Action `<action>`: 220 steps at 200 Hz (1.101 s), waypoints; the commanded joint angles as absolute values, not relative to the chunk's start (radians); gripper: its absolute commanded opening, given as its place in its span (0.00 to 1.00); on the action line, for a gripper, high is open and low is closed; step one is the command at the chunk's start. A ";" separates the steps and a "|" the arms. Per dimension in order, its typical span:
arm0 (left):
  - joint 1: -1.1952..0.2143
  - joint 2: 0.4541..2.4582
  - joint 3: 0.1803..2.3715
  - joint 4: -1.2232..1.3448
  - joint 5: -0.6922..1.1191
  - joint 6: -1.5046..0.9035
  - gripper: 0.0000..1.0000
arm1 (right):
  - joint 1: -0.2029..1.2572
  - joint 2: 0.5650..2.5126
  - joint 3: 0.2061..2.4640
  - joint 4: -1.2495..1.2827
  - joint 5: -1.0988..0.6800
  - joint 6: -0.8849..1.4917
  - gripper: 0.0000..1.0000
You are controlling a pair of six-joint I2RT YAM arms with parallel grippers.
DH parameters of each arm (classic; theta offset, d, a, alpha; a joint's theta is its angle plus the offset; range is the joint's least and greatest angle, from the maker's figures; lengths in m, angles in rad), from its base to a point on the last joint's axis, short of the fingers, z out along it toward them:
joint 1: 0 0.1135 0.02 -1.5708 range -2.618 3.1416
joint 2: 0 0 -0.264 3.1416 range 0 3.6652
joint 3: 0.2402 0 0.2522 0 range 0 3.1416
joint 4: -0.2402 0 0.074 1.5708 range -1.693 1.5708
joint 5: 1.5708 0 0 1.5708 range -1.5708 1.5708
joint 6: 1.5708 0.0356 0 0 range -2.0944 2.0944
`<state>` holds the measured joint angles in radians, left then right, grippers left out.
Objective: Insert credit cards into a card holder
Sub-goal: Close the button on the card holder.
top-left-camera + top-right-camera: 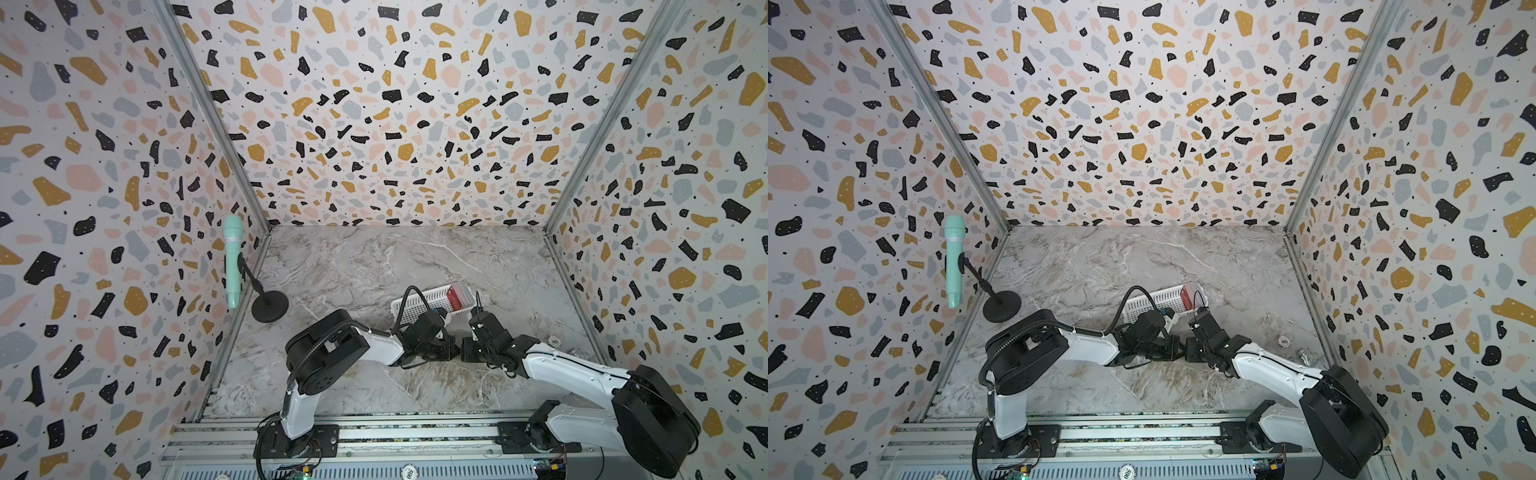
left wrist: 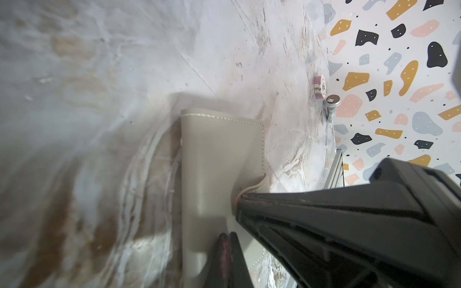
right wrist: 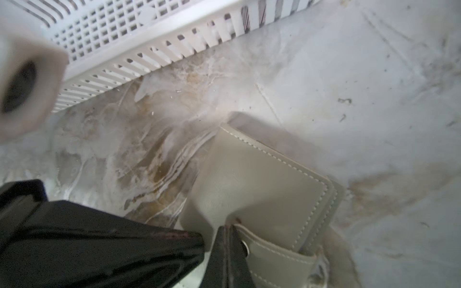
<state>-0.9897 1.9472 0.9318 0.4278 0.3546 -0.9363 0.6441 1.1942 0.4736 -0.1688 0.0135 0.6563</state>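
The grey-taupe card holder (image 2: 219, 172) lies closed on the marble table, under both wrists, and does not show in the top views. My right gripper (image 3: 228, 228) is shut on its snap tab (image 3: 272, 251), and the tab's end curls up at the fingertips. My left gripper (image 2: 227, 237) is shut with its tips on the holder's (image 3: 262, 179) face, nothing between its fingers. Red credit cards (image 1: 460, 297) stand in the right end of the white perforated basket (image 1: 417, 305) just behind the grippers; both top views show the cards (image 1: 1190, 297).
A mint microphone (image 1: 232, 259) on a black round-based stand (image 1: 270, 307) is at the left wall. A poker chip (image 1: 555, 341) and a small metal piece (image 1: 1302, 355) lie near the right wall. The basket's side (image 3: 149, 49) is close behind the holder.
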 commanded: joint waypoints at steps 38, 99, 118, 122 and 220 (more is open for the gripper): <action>-0.997 1.976 0.897 0.353 0.329 -0.938 0.00 | 0.550 1.097 0.353 -0.161 -0.080 0.694 0.00; -1.003 1.986 0.913 0.354 0.334 -0.937 0.00 | 0.534 1.068 0.441 -0.197 -0.140 0.589 0.13; -1.005 1.985 0.913 0.354 0.336 -0.936 0.00 | 0.534 1.059 0.461 -0.221 -0.122 0.573 0.13; -1.005 1.985 0.913 0.355 0.336 -0.937 0.00 | 0.535 1.056 0.465 -0.228 -0.115 0.569 0.13; -1.006 1.990 0.917 0.361 0.339 -0.934 0.00 | 0.521 1.065 0.503 -0.353 -0.024 0.549 0.12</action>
<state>-0.9974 1.9488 0.9283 0.4351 0.3534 -0.9379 0.5266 1.0657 0.4671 -0.3080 -0.0410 0.5659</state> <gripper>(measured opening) 0.041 0.122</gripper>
